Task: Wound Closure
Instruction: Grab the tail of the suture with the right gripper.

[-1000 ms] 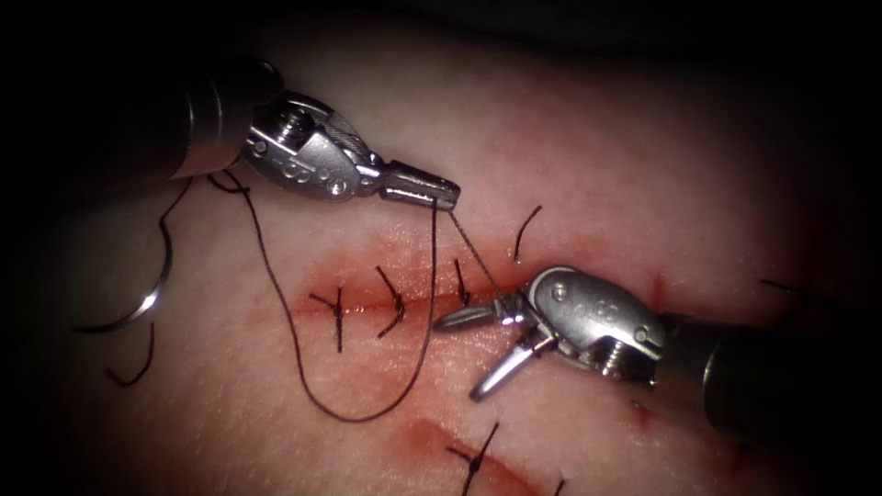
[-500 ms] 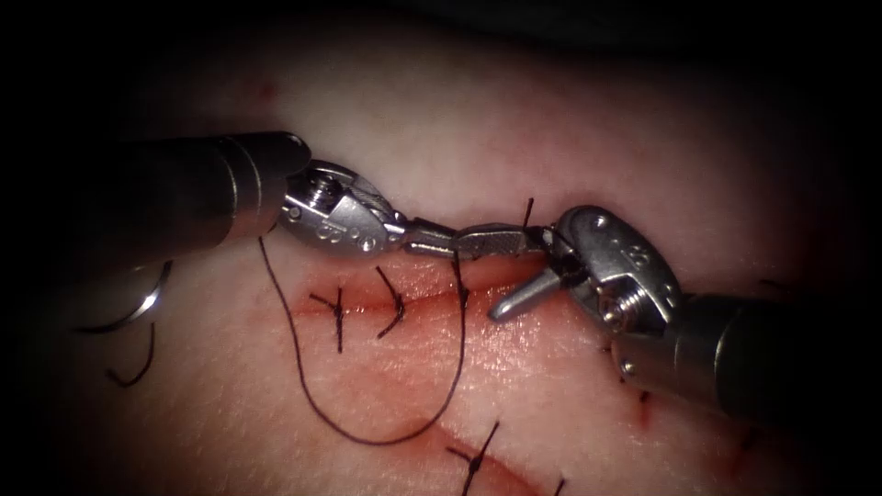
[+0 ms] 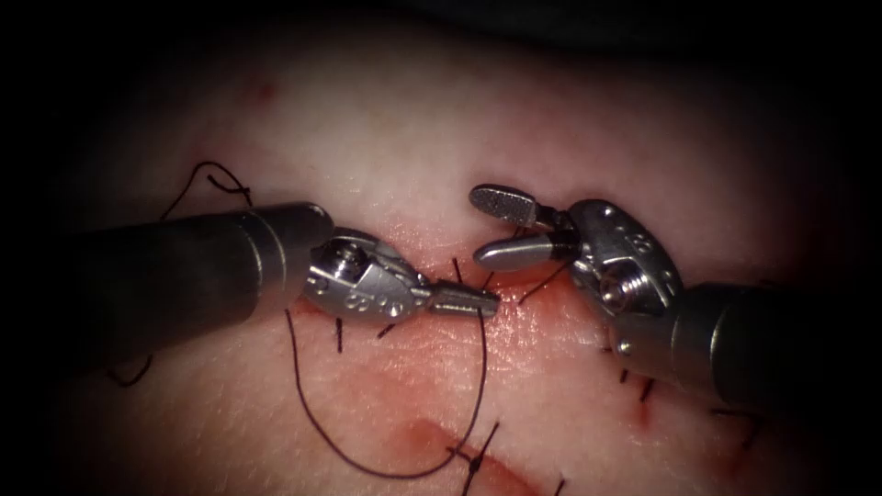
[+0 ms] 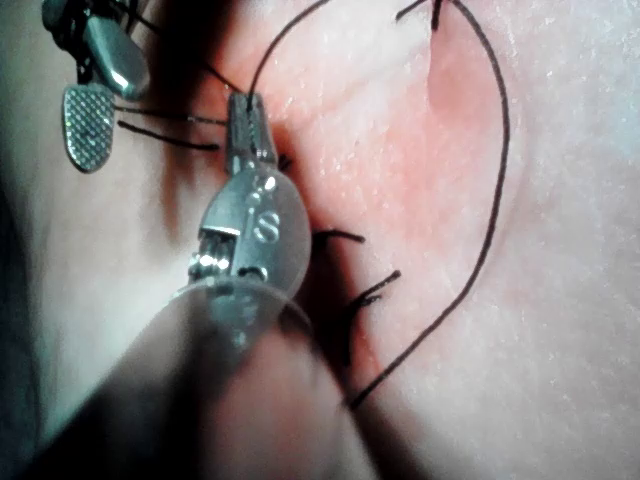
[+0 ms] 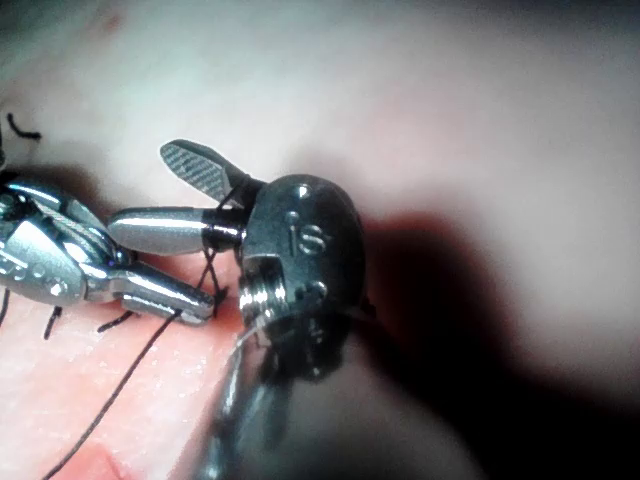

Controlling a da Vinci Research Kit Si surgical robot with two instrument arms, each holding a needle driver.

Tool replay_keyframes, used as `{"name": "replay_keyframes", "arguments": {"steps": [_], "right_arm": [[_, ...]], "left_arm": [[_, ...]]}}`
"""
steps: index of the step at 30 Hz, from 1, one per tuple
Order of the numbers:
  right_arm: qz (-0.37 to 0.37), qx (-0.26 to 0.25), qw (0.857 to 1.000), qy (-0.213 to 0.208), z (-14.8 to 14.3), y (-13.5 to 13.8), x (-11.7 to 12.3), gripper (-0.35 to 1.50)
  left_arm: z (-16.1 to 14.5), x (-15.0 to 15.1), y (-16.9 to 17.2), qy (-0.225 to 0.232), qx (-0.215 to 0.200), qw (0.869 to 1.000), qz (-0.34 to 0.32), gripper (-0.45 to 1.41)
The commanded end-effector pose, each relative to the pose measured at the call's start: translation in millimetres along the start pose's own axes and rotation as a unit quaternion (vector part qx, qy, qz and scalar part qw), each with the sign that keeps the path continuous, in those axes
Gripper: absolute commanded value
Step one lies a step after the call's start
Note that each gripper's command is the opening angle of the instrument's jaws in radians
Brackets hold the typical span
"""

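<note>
The left gripper [image 3: 491,301] is clamped on the thread [image 3: 478,386] right over the cut [image 3: 432,317] in the tissue [image 3: 404,138]; from its tip the thread hangs down in a wide loop. The right gripper [image 3: 491,225] stands wide apart just right of it, holding nothing, though thread seems to wrap its neck. Finished stitches [image 4: 340,237] cross the cut.
</note>
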Motion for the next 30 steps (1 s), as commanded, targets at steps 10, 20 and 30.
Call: {"name": "replay_keyframes", "arguments": {"steps": [10,20,30], "right_arm": [[-0.023,-0.123,0.991,-0.038,-5.9,-0.7,-3.3,0.59],[0.009,-0.136,0.990,-0.044,-4.1,-0.5,-5.0,1.03],[0.009,-0.145,0.988,-0.056,-1.9,0.4,-6.6,1.21]], "left_arm": [[4.0,3.7,-1.2,-0.002,0.009,1.000,-0.009,-0.45],[5.4,2.4,-3.2,0.003,0.010,1.000,-0.014,-0.45],[4.6,1.5,-2.9,0.011,0.008,1.000,-0.022,-0.45]]}}
